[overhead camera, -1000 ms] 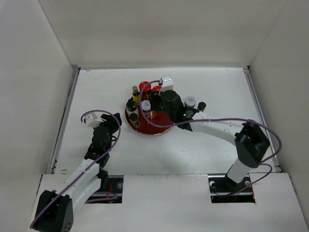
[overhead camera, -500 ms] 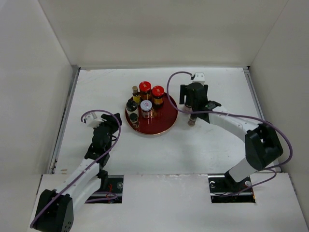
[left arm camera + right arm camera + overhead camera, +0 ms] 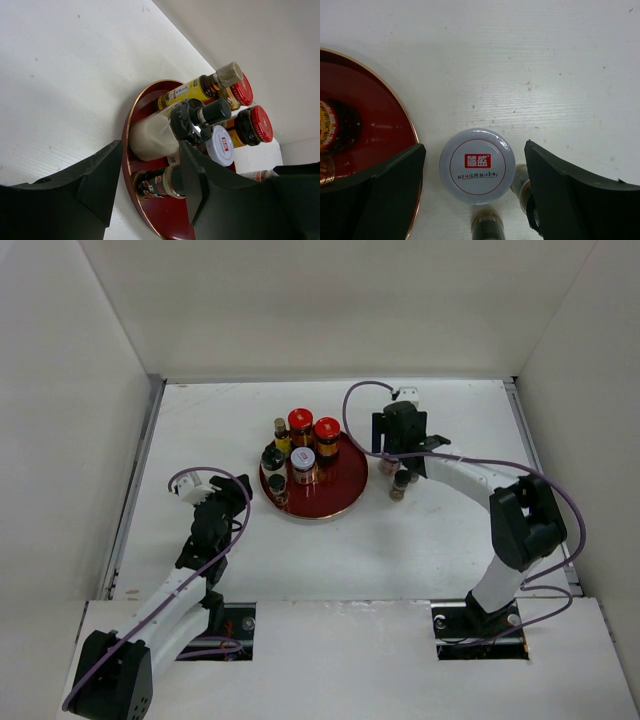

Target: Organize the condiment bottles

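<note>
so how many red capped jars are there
2. Both stand on the far side of the red tray: the left red-capped jar beside the slim yellow bottle, the right red-capped jar next to it. The right gripper may hide others.

Top view: even, diffuse brightness recorded across table (image 3: 450, 540); walls (image 3: 70, 390) rendered slightly greyer. Only faint, soft-edged shadows cast beneath arms (image 3: 195, 580). Bottles (image 3: 303, 462) resolved softly, labels unreadable.

Left wrist view: left fingers (image 3: 95, 185) reduced to near-black, slightly blurred shapes at 4 to 8 o'clock. Bottles beyond held in sharper focus. Grey shade seen at 2 o'clock.

Right wrist view: table lit brightly, almost washed out at 12 o'clock. White jar lid (image 3: 477, 166) rendered sharp, print legible. Right fingers (image 3: 385, 200) underexposed at 4 and 8 o'clock. Pale glare streaks noted on red tray (image 3: 375, 125) at 9 o'clock.
</note>
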You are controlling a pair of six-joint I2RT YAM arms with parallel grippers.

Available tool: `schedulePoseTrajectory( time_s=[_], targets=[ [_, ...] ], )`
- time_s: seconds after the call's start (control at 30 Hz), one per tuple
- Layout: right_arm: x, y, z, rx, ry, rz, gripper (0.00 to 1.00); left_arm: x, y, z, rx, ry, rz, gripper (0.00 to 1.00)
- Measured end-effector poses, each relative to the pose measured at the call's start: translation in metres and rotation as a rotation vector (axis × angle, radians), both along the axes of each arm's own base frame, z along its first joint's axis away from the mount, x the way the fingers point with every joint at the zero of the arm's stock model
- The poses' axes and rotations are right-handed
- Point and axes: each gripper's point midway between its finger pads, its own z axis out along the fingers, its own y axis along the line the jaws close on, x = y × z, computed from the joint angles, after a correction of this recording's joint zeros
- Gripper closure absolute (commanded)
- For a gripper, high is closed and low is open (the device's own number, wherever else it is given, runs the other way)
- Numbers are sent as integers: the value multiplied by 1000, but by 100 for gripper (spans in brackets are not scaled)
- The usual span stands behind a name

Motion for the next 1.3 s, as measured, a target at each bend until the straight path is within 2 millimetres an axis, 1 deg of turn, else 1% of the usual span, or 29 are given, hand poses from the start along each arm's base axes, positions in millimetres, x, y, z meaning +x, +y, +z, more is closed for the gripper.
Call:
schedulePoseTrajectory(
  time_s=[0.1,0.37,0.43,0.53,0.67,0.83,0.93,1.0,1.07,1.13,1.2,1.3],
  targets=[
    [4,2,-3,-4,11,2,15,0,0,0,0,0,0,53],
    [1,2,-20,-28,66,11,20,0,0,0,-1,-1,0,53],
    [0,2,-24,-33,77,11,25,0,0,0,-1,-1,0,53],
    [0,1,-27,-41,87,12,35,0,0,0,0,-1,0,53],
    [0,1,-27,-38,86,10,43,0,0,1,-2,-4,0,53],
    [3,1,-24,-35,66,4,46,0,0,1,-1,-3,-2,53],
    [7,2,-14,-31,31,0,47,0,0,1,-1,-2,-2,53],
    [8,5,-3,-26,1,3,47,0,0,1,-2,-2,-3,53],
    [8,13,10,-17,-38,17,46,0,0,1,-1,-3,-3,53],
    [6,27,21,-1,-71,43,46,0,0,1,-1,-2,-3,53],
    [2,45,28,11,-90,82,46,0,0,1,-1,-2,-3,53],
    [-5,73,33,25,-101,141,45,0,0,1,-2,-2,-3,53]
  ],
)
